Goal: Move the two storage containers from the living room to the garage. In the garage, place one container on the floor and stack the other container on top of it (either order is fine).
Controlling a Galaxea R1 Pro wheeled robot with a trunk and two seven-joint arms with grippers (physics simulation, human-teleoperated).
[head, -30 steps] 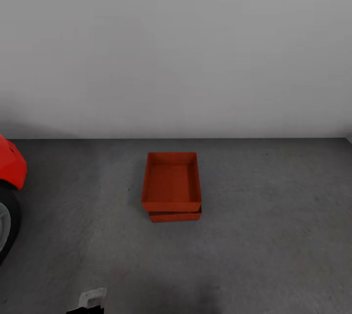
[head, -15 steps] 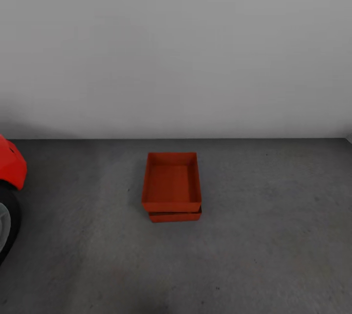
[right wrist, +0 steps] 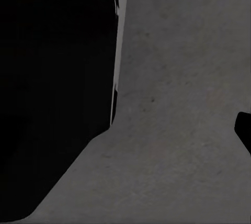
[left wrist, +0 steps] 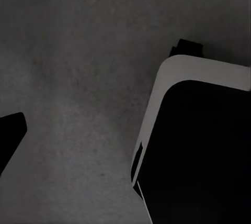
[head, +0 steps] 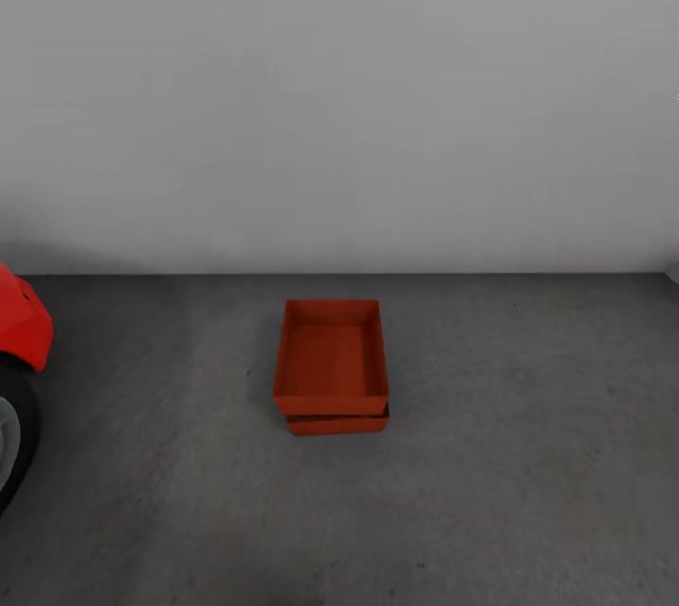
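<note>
The two storage containers sit stacked on the grey concrete floor (head: 528, 455) of the garage in the head view. The upper container (head: 331, 356) rests on the lower container (head: 338, 423), whose front edge peeks out beneath it. They stand a little way out from the plain white wall (head: 339, 97), well apart from the red car (head: 23, 319) and its black tyre (head: 17, 441) at the left edge.

The left wrist view looks down on rough concrete beside a black body with a white rim (left wrist: 157, 103), and a dark tip at the picture's edge. Whether the left gripper is spread or pressed together cannot be told.

The right wrist view shows a large black shape (right wrist: 52, 77) over concrete; its gripper's state cannot be told either.
</note>
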